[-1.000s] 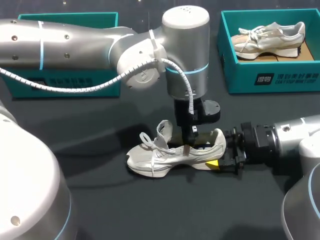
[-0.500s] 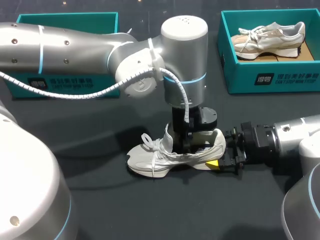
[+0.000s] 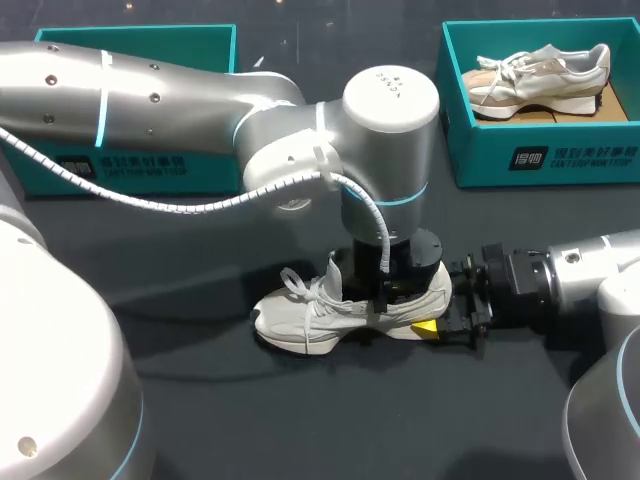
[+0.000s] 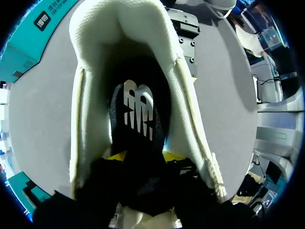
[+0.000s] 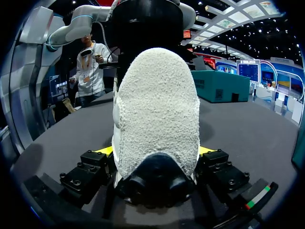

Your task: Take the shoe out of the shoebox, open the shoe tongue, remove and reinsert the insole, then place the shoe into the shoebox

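Left wrist view: my left gripper (image 4: 143, 156), inside the shoe (image 4: 90, 95), pinches the insole (image 4: 138, 112) between its fingers. My right gripper (image 5: 155, 150) clamps the shoe's heel (image 5: 157, 105).

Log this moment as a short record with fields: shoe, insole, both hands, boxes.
shoe: shoe stands on its sole on the table, outside both boxes
insole: black insole, inside the shoe
left hand: left hand down in the shoe's opening, shut on the insole
right hand: right hand shut on the shoe's heel from both sides
boxes: left shoebox and right shoebox at the far side; the right holds another shoe
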### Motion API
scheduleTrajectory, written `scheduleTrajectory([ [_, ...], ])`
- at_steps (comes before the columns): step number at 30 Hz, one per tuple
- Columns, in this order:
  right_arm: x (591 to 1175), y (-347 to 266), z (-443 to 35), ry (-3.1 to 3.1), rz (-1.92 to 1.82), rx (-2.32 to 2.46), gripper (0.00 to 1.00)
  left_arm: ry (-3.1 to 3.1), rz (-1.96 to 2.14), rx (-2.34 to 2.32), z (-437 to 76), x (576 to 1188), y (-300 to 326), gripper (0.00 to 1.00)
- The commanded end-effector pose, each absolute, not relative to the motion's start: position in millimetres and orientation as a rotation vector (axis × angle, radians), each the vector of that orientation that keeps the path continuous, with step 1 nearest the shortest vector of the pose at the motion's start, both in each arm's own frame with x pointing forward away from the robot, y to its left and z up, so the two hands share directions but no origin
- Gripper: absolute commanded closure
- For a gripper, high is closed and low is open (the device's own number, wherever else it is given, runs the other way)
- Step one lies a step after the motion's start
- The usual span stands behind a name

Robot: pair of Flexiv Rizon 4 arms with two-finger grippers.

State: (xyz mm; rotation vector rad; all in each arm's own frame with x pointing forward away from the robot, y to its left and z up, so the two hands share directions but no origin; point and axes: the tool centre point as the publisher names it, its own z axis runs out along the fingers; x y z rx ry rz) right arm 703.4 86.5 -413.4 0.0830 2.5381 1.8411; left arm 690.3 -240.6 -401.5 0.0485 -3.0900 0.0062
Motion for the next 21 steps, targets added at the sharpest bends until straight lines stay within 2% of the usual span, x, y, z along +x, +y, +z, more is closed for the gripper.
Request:
scheduleTrajectory([
  [1,703,86,-414,2.541,1.837,0.084,1.00,-3.125,-0.018,0.089,-417,698,-249,0.76],
  [3,703,86,-414,2.541,1.837,0.084,1.00,-3.125,-0.018,0.113,-417,703,-249,0.85],
  [4,703,86,-414,2.541,1.837,0.084,1.00,-3.125,-0.016,0.126,-417,707,-248,0.95],
  [5,703,86,-414,2.541,1.837,0.084,1.00,-3.125,-0.015,0.139,-417,710,-248,1.00],
  [21,703,86,-414,2.541,1.837,0.084,1.00,-2.937,0.272,0.220,-379,708,-226,1.00],
])
